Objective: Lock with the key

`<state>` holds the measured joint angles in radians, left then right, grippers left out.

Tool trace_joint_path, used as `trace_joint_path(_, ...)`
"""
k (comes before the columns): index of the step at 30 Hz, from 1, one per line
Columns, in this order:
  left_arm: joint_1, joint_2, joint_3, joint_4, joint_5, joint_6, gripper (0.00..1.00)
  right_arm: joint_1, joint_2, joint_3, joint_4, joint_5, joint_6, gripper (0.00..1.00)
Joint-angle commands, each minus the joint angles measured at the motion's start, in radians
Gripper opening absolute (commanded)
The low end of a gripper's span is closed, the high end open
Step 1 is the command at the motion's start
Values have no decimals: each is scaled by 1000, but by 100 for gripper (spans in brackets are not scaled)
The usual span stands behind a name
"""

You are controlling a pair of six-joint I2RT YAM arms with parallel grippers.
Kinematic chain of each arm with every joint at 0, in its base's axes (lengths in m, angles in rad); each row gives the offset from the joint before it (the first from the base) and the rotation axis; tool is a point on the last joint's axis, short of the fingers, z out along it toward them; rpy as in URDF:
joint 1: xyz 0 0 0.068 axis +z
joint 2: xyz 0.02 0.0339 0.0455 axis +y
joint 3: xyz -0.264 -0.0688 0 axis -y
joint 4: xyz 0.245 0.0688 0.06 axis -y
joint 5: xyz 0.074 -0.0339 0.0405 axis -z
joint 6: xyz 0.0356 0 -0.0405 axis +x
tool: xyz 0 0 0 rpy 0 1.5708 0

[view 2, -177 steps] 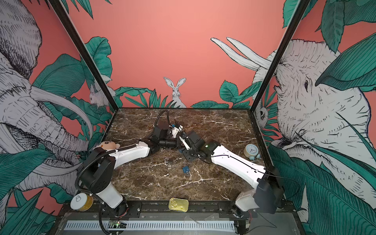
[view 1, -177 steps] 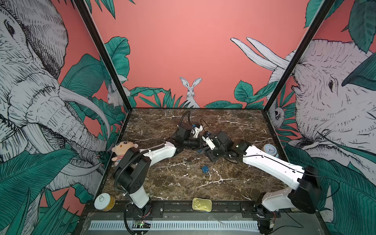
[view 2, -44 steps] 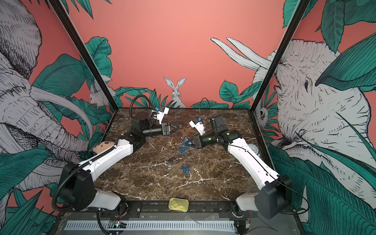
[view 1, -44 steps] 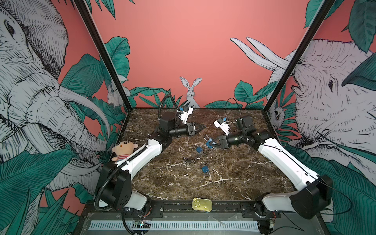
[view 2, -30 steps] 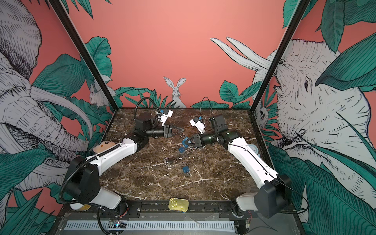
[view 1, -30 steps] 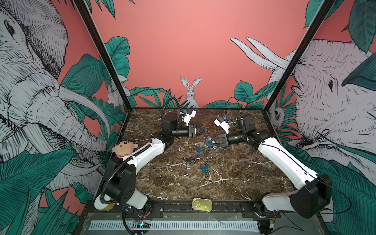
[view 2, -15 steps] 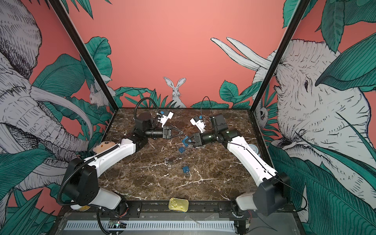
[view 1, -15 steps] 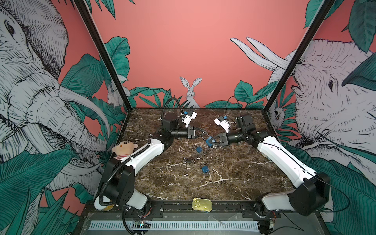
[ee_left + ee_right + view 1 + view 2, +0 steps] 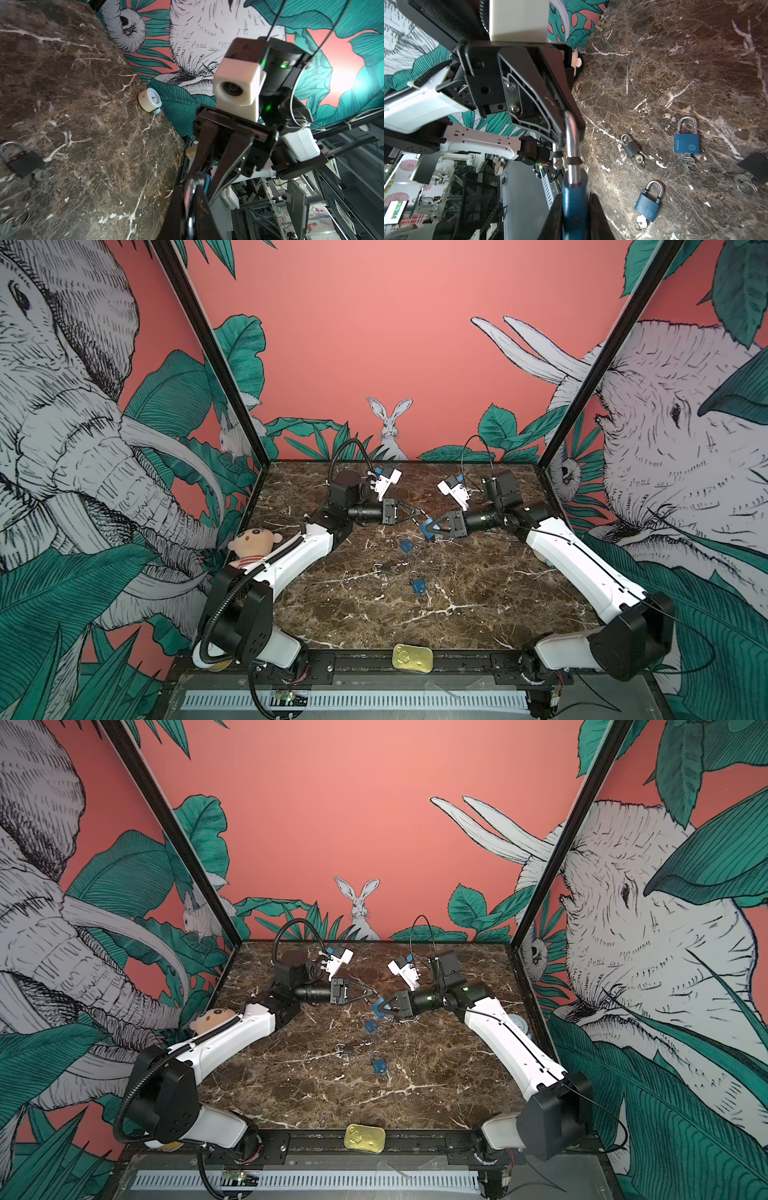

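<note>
Padlock point(image 9: 572, 204) hangs in the air between my two grippers. My right gripper point(image 9: 432, 526) is clamped on its blue body. My left gripper point(image 9: 415, 512) is squeezed together on the top of its shiny loop point(image 9: 571, 135). It looks hard, heavy and slippery, so I think the flat sides are best to hold. I cannot see its key; my right gripper hides the bottom. Another blue padlock point(image 9: 687, 141) lies on the table point(image 9: 675, 62) near my right gripper.
</note>
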<state>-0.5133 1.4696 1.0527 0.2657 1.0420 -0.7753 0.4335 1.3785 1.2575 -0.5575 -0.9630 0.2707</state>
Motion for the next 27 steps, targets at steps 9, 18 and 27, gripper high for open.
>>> trace_joint_path(9,1,-20,-37,-20,-26,67,0,-3,-80,-21,287,-225,274,0)
trace_joint_path(18,4,8,-58,77,-31,26,0,-3,-129,-27,335,-235,342,0)
trace_joint_path(27,1,5,-83,121,-24,-6,0,-3,-140,-48,406,-217,392,0)
